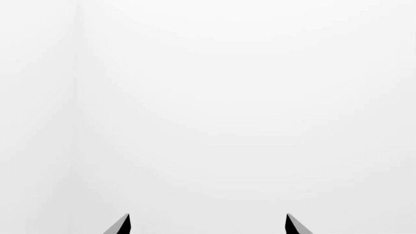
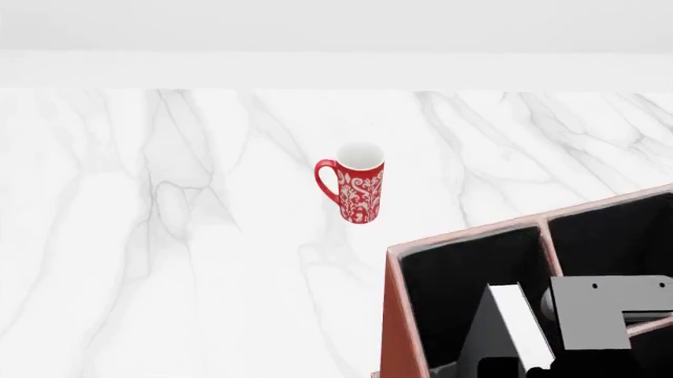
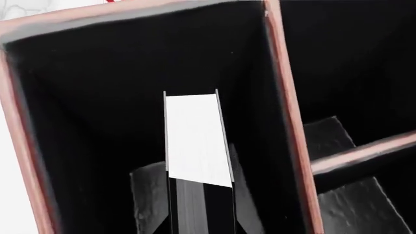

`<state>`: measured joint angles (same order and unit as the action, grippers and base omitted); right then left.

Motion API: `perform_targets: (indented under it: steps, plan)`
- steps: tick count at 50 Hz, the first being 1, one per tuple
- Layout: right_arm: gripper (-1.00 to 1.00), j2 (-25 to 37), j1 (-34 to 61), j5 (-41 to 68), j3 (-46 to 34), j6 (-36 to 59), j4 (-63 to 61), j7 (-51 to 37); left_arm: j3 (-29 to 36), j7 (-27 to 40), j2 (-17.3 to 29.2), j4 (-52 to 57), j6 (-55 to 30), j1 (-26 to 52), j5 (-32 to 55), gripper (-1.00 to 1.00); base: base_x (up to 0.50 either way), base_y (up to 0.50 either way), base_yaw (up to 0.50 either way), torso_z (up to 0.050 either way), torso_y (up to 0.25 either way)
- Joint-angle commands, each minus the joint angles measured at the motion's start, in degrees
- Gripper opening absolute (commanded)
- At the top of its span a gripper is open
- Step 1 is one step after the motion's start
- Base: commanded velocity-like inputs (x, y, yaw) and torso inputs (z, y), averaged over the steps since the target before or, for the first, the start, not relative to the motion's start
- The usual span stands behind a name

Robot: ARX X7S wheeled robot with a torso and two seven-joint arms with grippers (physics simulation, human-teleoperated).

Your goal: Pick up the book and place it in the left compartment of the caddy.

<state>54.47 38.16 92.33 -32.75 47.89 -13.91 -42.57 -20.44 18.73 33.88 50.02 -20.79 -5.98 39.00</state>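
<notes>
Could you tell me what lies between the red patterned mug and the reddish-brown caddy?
Only bare white marble tabletop separates the red patterned mug from the reddish-brown caddy, per the head view.

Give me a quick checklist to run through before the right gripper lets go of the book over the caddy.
1. Book held by the right gripper: ok, its fingers flank the covers.
2. Book inside the left compartment, on the correct side of the partition: ok.
3. Book clear of the compartment walls: ok, dark gap on both sides in the right wrist view.
4. Book's lower end resting on the compartment floor: cannot tell, hidden.
5. Red mug out of the way: ok, it stands apart from the caddy on the table.
6. Left gripper clear: ok, open, facing only blank white.
</notes>
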Motion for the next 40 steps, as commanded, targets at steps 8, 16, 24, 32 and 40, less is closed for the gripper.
perform_targets:
  steps: [8, 16, 24, 32, 40]
  plan:
    - [-1.0, -1.2, 1.2, -6.8, -1.0, 1.0, -1.3, 0.5, 0.1, 0.1, 0.1, -0.1, 0.3, -0.2, 0.0, 1.0, 0.0, 0.0, 0.0, 0.0, 0.001]
    - [-1.0, -1.8, 1.0, -7.7, -1.7, 1.0, -1.1, 0.9, -0.1, 0.2, 0.3, 0.1, 0.3, -0.2, 0.3, 1.0, 0.0, 0.0, 0.0, 0.001, 0.001]
    - [-1.0, -1.8, 0.2, -8.6, -2.0, 0.4, -0.7, 1.4, 0.1, 0.2, 0.3, 0.0, 0.5, -0.4, 0.1, 1.0, 0.0, 0.0, 0.0, 0.0, 0.001]
    - [-1.0, -2.3, -0.1, -9.6, -2.5, 0.1, 0.0, 1.6, 0.1, 0.3, 0.4, -0.1, 0.6, -0.3, 0.2, 1.0, 0.0, 0.0, 0.0, 0.0, 0.0]
    - [-1.0, -2.8, -0.2, -10.3, -2.9, 0.1, 0.4, 2.0, 0.3, 0.4, 0.5, 0.0, 0.7, -0.4, 0.2, 1.0, 0.0, 0.0, 0.0, 0.0, 0.001]
